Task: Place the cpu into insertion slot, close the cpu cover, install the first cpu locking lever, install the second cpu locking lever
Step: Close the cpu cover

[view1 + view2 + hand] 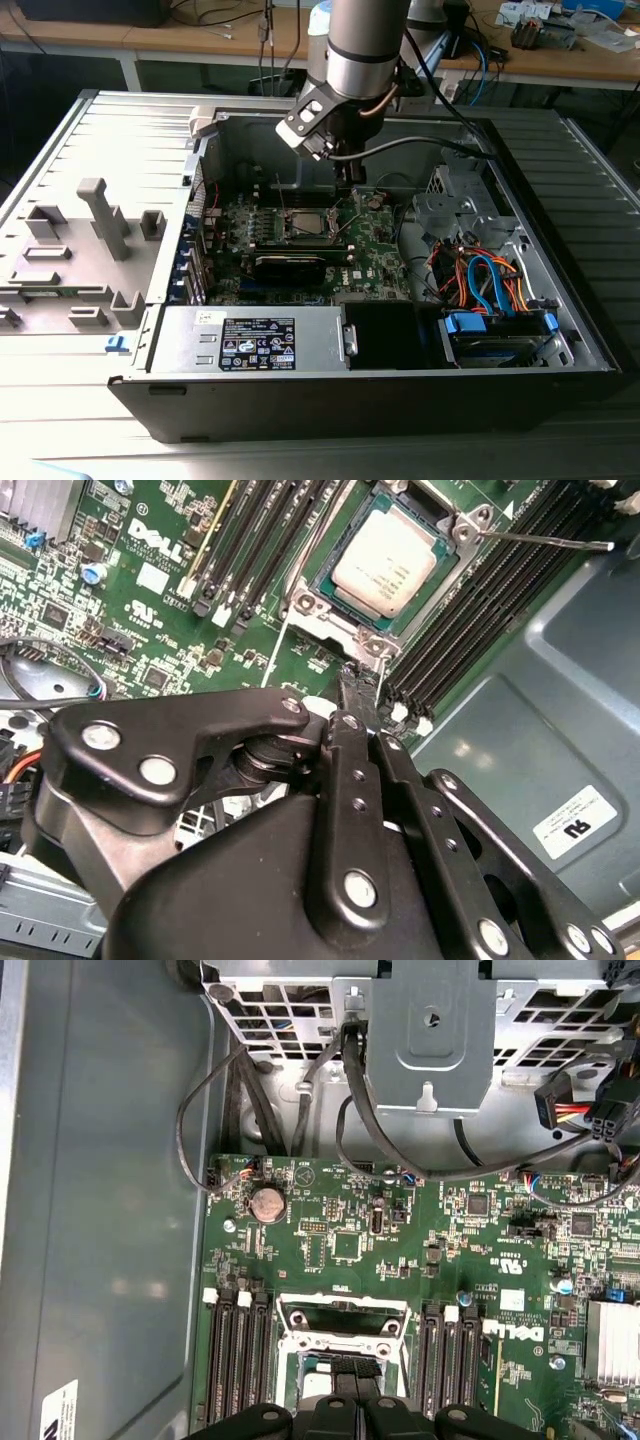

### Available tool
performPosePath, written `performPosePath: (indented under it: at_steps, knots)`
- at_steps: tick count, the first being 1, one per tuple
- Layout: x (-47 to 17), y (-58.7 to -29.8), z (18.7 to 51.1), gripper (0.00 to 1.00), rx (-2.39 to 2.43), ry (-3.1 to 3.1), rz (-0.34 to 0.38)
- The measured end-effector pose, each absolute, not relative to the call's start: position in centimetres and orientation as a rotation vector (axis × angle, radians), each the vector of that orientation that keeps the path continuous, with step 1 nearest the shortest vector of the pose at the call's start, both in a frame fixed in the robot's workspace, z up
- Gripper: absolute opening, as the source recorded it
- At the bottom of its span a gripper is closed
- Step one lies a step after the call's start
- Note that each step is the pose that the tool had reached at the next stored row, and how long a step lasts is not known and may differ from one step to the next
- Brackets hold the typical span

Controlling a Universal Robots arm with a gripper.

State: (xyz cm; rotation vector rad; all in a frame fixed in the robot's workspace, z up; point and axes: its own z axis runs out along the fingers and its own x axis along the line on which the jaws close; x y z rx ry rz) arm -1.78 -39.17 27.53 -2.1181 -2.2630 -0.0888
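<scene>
From the exterior view's left: a grey side panel [90, 230] lies flat beside the open computer case [400, 400]. Moving in, there's the green board [375, 250], and near its middle the insertion slot [345, 1308] with its silvery rim.

The cpu [393, 562] is in the slot, lying flat with its pale metal face up. The cpu cover [452, 532] is still raised open. One thin wire lever [560, 542] juts out free past the socket corner.

My hand [352, 685] hangs low over the board just beside the slot, fingers drawn together with no gap I can see. A second thin wire [378, 675] stands right by my fingertips; I can't tell whether I'm touching it.

I judge the chip light, stiff and fragile, best taken only by its edges. The cover is thin, rigid sheet on a hinge. The levers look springy, smooth and slippery, so I'd grip near the free end, where the bend gives purchase.

Further to the exterior view's right sit the metal drive cage [450, 205] and a tangle of orange and blue cables [485, 275].
</scene>
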Motion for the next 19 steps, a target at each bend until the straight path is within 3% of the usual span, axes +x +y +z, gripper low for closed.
performPosePath:
  at_steps: [19]
  knots:
    - [-0.6,-39.2,27.5,0.11,-2.118,-2.263,-0.089]
